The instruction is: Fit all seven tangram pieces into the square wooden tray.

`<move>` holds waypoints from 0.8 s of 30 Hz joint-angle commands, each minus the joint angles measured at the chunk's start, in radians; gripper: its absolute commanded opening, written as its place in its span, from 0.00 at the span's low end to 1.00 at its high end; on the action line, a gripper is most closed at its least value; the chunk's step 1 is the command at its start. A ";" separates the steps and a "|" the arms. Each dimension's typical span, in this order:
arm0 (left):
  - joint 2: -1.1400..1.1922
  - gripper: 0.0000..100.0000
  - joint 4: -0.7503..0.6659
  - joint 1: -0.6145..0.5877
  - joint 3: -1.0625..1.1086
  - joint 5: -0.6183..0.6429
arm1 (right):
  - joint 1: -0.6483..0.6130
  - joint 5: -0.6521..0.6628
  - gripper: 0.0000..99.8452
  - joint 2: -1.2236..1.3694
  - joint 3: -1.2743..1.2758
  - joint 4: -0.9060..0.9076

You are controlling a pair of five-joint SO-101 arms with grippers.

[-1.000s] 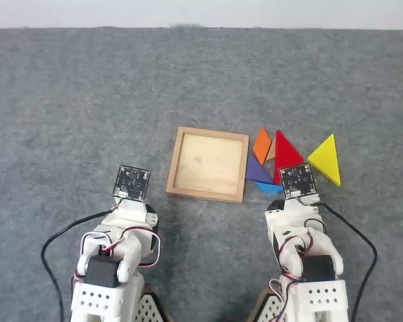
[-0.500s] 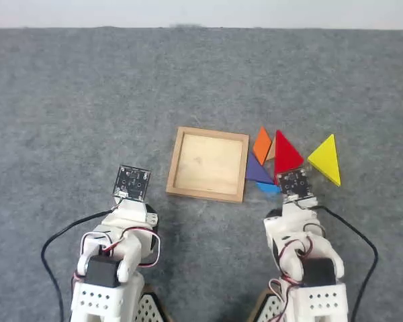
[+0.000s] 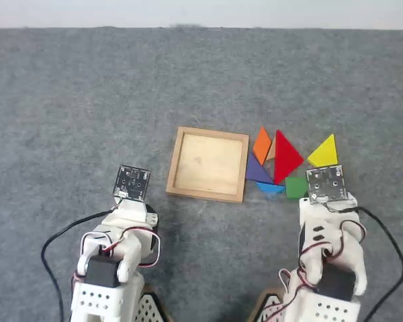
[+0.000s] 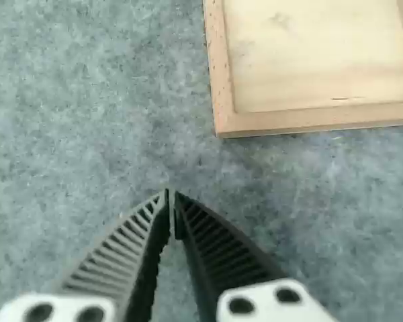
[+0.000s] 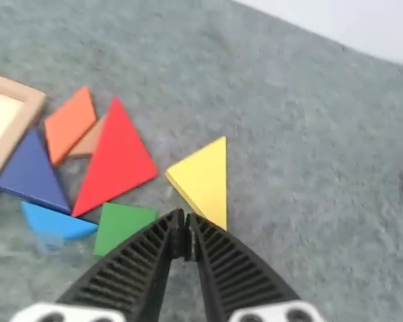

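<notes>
Hovering the left hand, fingers pressed together on nothing, over the grey desk near the tray's corner. Hanging the right hand, likewise closed and empty, just beside the yellow and green pieces. Lying empty, that tray, with red, orange, tan, purple and blue clustering beside it on the desk.
</notes>
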 commanded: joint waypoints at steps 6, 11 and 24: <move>-0.012 0.01 0.006 0.002 -0.013 0.012 | -0.045 0.005 0.01 0.449 -0.293 -0.010; -0.012 0.01 0.006 0.002 -0.013 0.012 | -0.142 -0.028 0.01 0.878 -0.537 -0.005; -0.012 0.01 0.006 0.002 -0.013 0.012 | -0.334 -0.210 0.27 1.684 -0.990 -0.051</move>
